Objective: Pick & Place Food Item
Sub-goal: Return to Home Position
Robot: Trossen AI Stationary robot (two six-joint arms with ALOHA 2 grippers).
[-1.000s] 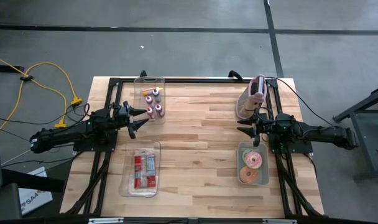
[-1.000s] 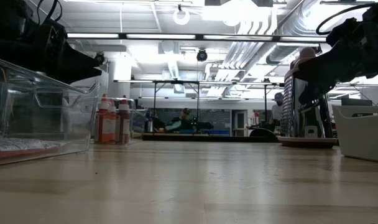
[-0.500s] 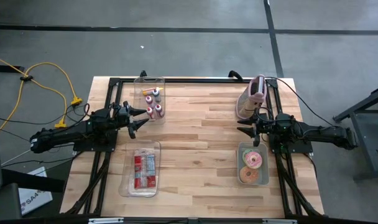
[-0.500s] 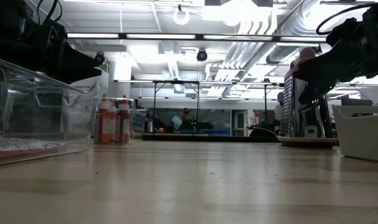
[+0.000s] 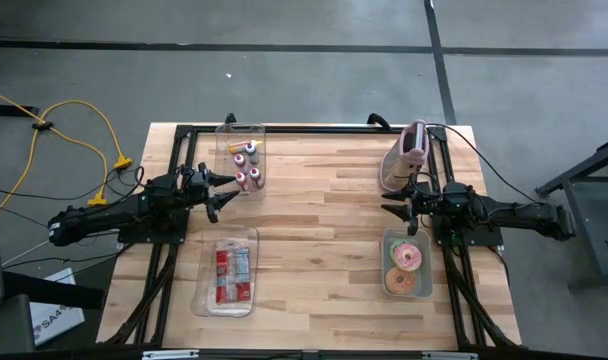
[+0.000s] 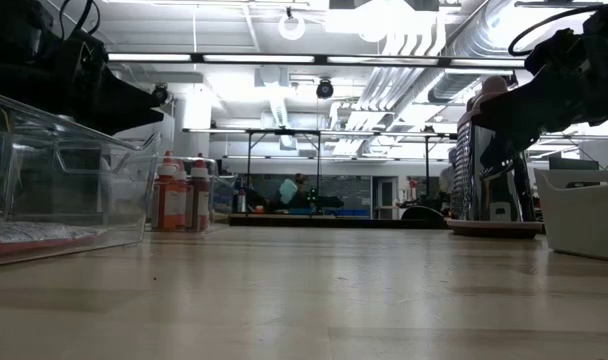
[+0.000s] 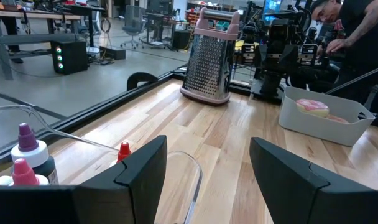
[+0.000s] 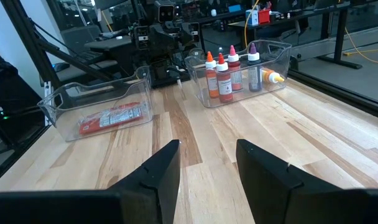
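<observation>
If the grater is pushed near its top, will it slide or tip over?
Probably tip: the grater stands upright and is taller than its base is wide. Its walls look like stiff perforated metal, so it should not bend. The pink handle on top likely gives the surest grip.

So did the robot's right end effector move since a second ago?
No. In the high view the right end effector hangs in the same spot as before, between the gray bin and the grater.
</observation>
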